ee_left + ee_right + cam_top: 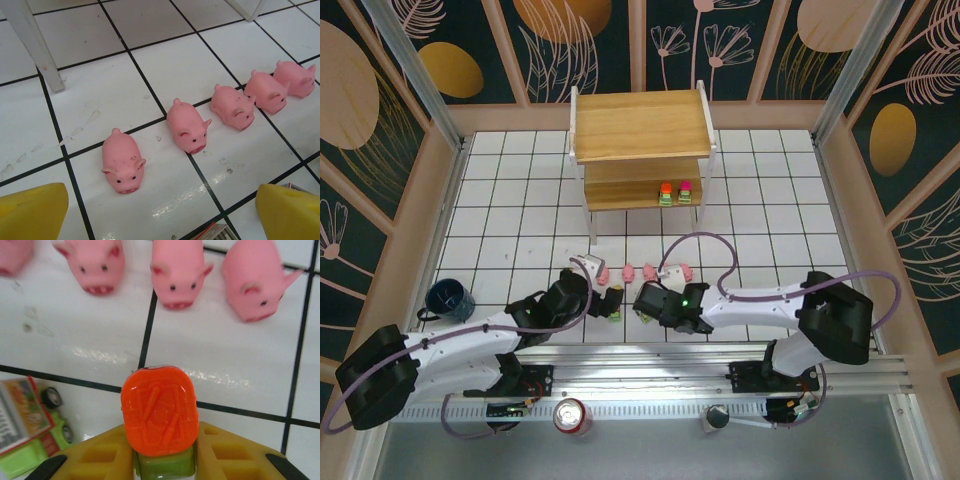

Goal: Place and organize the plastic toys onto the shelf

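Left jaws: spread over the pig row (187,125) in front of the shelf (640,125). Right jaws: pinching the orange-topped block (159,412), likewise before the shelf. Hazard: cramped entry under the top board may topple the two blocks (666,194) on the lower board.

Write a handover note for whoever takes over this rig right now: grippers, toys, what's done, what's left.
Left gripper: open, empty, facing the five pigs lined up on the table.
Right gripper: shut on an orange-topped block.
Done: two blocks stand on the lower board of the shelf.
Left: shelve the held block, two toy trucks lying on the table beside it, and all five pigs.
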Controlling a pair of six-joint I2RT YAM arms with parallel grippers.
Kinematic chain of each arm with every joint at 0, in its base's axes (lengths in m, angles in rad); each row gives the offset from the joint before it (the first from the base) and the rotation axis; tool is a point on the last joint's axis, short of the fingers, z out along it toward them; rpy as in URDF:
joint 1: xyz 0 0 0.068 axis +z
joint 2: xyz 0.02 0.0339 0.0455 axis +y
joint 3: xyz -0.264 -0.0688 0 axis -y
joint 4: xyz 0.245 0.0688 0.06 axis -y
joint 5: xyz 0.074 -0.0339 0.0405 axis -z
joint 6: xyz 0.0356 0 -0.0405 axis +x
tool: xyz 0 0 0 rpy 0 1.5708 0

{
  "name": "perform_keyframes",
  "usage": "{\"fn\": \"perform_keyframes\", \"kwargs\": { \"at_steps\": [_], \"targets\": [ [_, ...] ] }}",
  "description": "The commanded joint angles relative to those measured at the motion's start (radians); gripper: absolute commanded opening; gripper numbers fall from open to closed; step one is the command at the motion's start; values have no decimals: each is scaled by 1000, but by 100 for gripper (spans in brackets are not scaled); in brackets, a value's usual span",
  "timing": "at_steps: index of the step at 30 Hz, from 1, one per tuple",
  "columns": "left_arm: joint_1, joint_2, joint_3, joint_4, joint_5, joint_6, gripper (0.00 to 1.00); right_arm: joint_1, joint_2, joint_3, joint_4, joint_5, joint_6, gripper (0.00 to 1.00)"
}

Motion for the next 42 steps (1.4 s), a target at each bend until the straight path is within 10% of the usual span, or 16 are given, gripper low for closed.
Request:
{"fn": "perform_keyframes", "kwargs": {
  "at_steps": [1,42],
  "targets": [
    [-7,-32,5,5,-10,-5,96,0,-48,60,-70,77,30,25],
    [-5,-186,-113,170,25,47,96,-313,180,672,10,129,-342,23]
  ]
}}
